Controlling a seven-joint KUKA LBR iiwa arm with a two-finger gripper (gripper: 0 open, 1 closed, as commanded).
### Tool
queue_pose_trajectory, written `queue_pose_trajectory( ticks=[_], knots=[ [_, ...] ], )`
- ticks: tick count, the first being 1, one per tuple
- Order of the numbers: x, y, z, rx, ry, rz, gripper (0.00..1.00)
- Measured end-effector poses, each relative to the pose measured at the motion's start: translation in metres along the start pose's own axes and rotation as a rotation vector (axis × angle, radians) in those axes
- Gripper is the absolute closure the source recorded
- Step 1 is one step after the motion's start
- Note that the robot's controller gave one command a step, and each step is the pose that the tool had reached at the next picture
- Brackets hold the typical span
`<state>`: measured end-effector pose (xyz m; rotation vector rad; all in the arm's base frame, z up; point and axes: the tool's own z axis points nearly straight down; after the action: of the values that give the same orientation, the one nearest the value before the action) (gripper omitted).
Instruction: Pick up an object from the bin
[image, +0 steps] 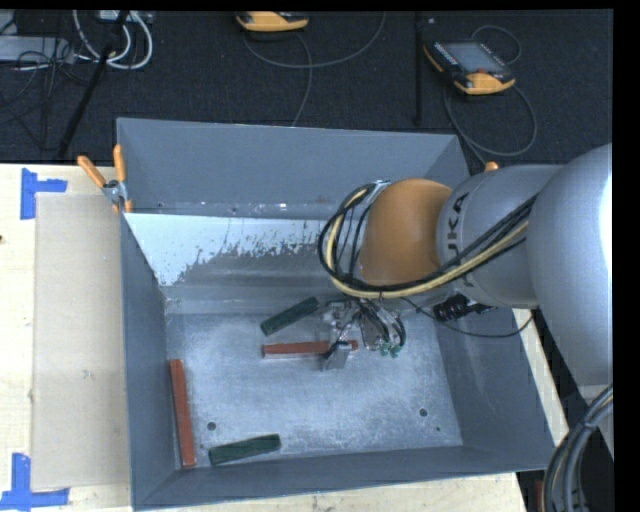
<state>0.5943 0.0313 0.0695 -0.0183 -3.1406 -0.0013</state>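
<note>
Bin (250, 180) of grey metal is holding four loose sticks. Arm (560, 240) is reaching in from the right, showing "KU" beside its orange cover (400, 235), wrist angling down to mid-floor. Long red-brown stick (181, 412) is lying along the left wall. End effector (343, 347) is sitting at the right end of short red-brown stick (293, 349); open or closed, cannot tell. Green stick (290, 315) is lying just behind it, second green stick (245, 449) near the front wall.

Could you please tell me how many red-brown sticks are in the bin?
2: a stick along the left wall, and a stick mid-floor by the gripper. The arm may hide others.
</note>
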Motion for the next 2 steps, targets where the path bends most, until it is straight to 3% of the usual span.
queue_pose_trajectory(
  ticks=[1,2],
  knots=[
    [0.0007,0.0046,-0.1566,-0.001,-0.011,0.033,1.0],
    [0.0023,0.0046,-0.1517,0.0,-0.003,0.033,0.0]
  ],
)
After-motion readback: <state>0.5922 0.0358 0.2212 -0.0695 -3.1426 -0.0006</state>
